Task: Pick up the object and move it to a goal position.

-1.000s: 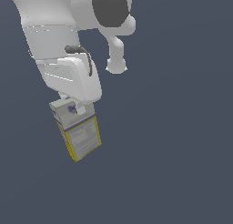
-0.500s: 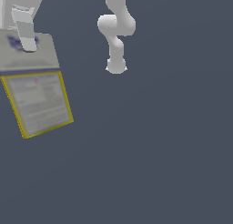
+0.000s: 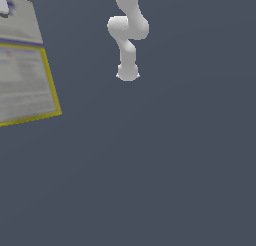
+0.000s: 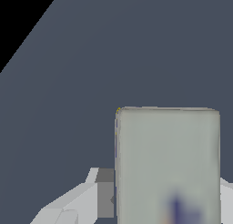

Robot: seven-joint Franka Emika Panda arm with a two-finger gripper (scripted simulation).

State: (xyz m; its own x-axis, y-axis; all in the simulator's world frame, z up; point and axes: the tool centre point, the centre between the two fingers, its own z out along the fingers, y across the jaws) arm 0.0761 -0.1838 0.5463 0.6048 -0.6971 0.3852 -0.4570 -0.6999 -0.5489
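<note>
Dark grey floor (image 3: 165,180) fills both views. White arm (image 3: 127,35) stands at top centre of the exterior view. The box (image 3: 25,75), grey-white, yellow-edged, purple-marked, sits at that view's left edge, its print too blurred for us to read. In the wrist view, jaws clamp it either side.
</note>
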